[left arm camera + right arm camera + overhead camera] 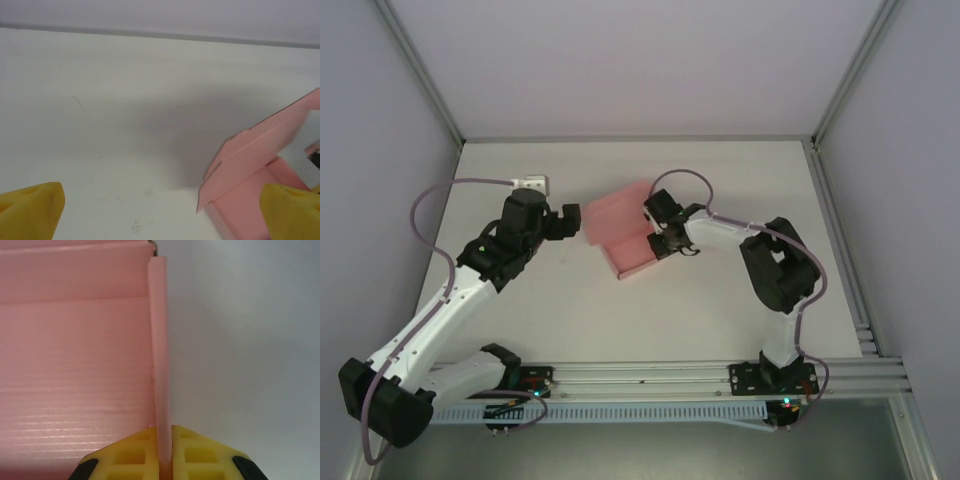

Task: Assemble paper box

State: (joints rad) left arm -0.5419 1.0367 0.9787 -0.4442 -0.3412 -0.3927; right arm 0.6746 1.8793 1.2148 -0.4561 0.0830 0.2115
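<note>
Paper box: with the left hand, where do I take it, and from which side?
Take the raised flap near its free edge, coming from the left arm's side with the open left hand. The thin panel stands tilted off the table, both faces exposed. The right hand is shut on the side wall, steadying the paper box.

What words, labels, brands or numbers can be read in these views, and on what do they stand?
No text can be read.
paper box: plain pink, no print.
left gripper and right gripper: plain yellow fingers, no marks.
white mount on the left arm's wrist: any marking is too small to read.
</note>
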